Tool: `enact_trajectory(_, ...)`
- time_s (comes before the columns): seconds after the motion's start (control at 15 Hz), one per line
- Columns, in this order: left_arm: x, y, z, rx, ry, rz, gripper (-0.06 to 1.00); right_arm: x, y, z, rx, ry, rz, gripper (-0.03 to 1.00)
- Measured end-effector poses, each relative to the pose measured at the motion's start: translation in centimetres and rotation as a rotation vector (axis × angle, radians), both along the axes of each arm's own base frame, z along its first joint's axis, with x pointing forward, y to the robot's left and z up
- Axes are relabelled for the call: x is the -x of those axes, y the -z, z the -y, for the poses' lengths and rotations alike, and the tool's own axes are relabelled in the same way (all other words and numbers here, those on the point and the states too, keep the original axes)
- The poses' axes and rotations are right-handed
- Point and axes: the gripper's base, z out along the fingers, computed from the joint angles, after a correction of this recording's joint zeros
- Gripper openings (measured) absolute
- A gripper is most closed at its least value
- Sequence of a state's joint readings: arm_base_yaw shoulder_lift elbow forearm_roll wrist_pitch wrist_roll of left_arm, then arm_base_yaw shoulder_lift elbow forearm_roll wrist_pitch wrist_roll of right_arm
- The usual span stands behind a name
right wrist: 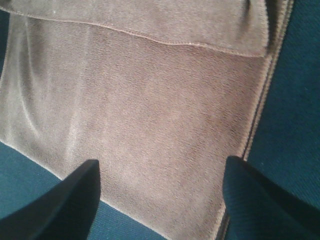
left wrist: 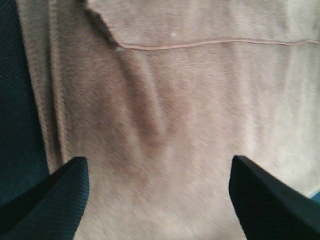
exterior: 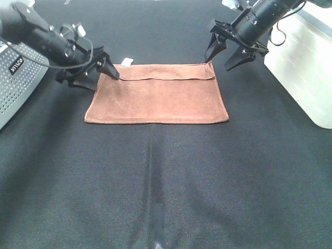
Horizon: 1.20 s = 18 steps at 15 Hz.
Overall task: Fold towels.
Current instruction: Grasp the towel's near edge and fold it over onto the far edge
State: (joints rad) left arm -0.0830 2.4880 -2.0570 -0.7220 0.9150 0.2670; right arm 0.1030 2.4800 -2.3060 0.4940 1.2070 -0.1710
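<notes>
The reddish-brown towel (exterior: 156, 96) lies flat on the black table, with a narrow strip along its far edge folded over toward the front. A small white tag (exterior: 127, 61) shows at its far left corner. My left gripper (exterior: 101, 69) is open and empty, just above the towel's far left corner. My right gripper (exterior: 223, 56) is open and empty, just above the far right corner. The left wrist view shows the towel (left wrist: 190, 130) and the fold's stitched edge between the open fingertips (left wrist: 55, 195). The right wrist view shows the same cloth (right wrist: 145, 125) and the fingertips (right wrist: 65, 205).
A grey perforated basket (exterior: 15, 83) stands at the left edge. A white bin (exterior: 306, 62) stands at the right edge. The black cloth tabletop (exterior: 166, 187) stretches in front of the towel.
</notes>
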Motion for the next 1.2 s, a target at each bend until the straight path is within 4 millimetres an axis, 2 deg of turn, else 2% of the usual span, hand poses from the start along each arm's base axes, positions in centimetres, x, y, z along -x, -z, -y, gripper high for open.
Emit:
enact_trajectory(0.13,0.5,-2.0,0.0,0.003,-0.010,-0.008,0.74,0.3,-0.1,0.4,0.046,0.029,-0.018,0.66)
enact_trajectory(0.2,2.1,-2.6,0.0,-0.030,-0.030,-0.051,0.74,1.4,0.2,0.8,0.086,0.037,-0.066,0.66)
enact_trajectory(0.27,2.1,-2.6,0.0,-0.030,-0.030,-0.051,0.74,1.4,0.2,0.8,0.086,0.037,-0.066,0.66)
enact_trajectory(0.4,4.1,-2.0,-0.4,-0.054,-0.086,-0.091,0.74,3.2,1.4,1.1,0.108,0.032,-0.152,0.66)
enact_trajectory(0.53,6.6,-0.2,-1.3,-0.085,-0.187,-0.158,0.74,5.0,2.7,1.4,0.119,0.057,-0.173,0.66)
enact_trajectory(0.6,7.0,0.6,-1.4,-0.103,-0.191,-0.172,0.74,5.7,3.7,1.5,0.116,0.061,-0.183,0.66)
enact_trajectory(0.8,7.1,0.8,-0.6,-0.130,-0.149,-0.132,0.74,6.3,5.3,1.2,0.083,0.052,-0.170,0.66)
enact_trajectory(1.07,7.1,0.9,0.1,-0.139,-0.132,-0.103,0.74,5.9,5.3,1.2,0.074,0.039,-0.116,0.66)
enact_trajectory(1.2,6.8,1.6,0.1,-0.145,-0.146,-0.093,0.74,5.7,5.7,1.2,0.075,0.040,-0.099,0.66)
